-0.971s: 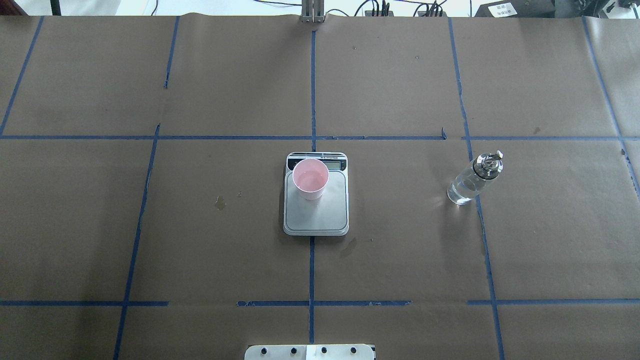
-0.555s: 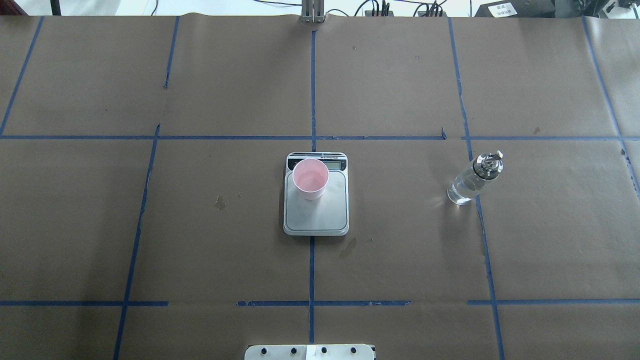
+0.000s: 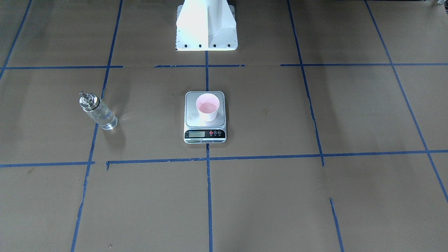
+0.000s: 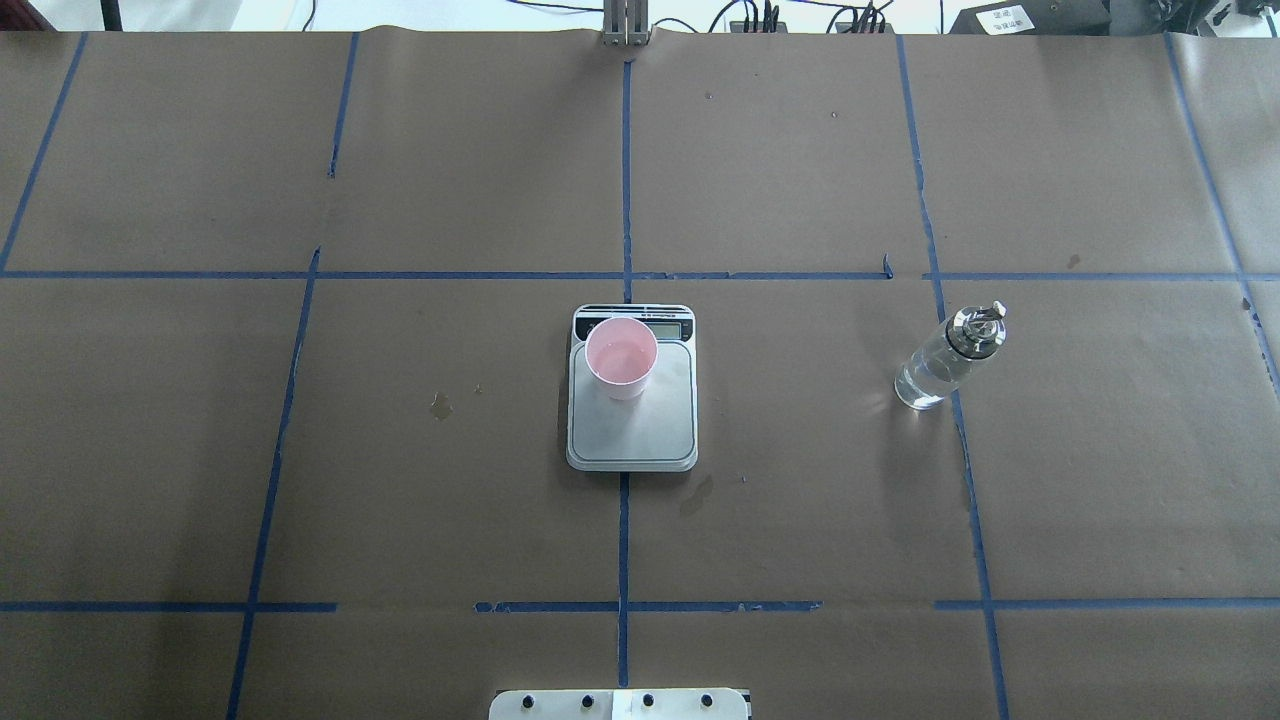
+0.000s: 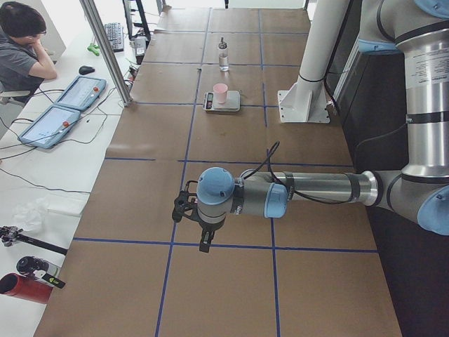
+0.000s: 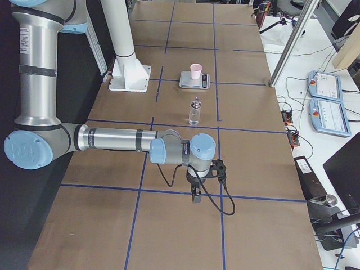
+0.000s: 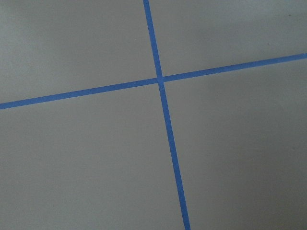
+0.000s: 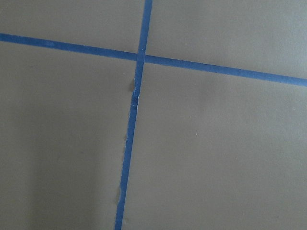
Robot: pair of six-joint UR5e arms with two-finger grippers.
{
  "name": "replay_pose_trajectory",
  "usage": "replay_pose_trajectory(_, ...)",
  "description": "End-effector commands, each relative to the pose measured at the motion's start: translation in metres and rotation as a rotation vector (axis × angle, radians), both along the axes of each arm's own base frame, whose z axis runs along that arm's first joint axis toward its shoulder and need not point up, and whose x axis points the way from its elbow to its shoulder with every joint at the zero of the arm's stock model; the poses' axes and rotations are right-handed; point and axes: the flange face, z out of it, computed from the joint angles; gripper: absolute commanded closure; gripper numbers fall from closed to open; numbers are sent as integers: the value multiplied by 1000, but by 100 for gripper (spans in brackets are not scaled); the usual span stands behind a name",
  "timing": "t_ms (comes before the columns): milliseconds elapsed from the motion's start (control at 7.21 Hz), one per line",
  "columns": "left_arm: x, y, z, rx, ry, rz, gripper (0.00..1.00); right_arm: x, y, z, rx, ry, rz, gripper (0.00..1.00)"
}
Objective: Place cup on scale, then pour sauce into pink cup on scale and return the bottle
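The pink cup (image 4: 621,357) stands upright on the scale (image 4: 632,430) at the table's middle, on the plate's part nearest the display; it also shows in the front-facing view (image 3: 207,107) on the scale (image 3: 205,134). The clear glass bottle (image 4: 945,358) with its silver spout cap stands upright on the table to the robot's right, apart from the scale, and shows in the front-facing view (image 3: 97,111). The sauce inside it is barely visible. My left gripper (image 5: 202,239) and right gripper (image 6: 195,195) hang over the table's far ends, seen only in side views; they are open.
Brown paper with blue tape lines covers the table. The robot's white base (image 3: 206,24) stands behind the scale. Small wet spots (image 4: 439,405) lie left of and just in front of the scale. An operator (image 5: 24,42) sits beside the table with tablets (image 5: 63,105).
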Motion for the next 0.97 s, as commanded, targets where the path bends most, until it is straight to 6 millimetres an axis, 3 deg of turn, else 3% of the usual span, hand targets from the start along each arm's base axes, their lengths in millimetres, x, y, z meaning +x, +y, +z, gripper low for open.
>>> replay_pose_trajectory(0, 0, 1, 1, -5, 0, -2, 0, -1, 0, 0, -1, -2, -1, 0)
replay_pose_trajectory(832, -1, 0, 1, -3, -1, -2, 0, -3, 0, -1, -3, -29, -1, 0)
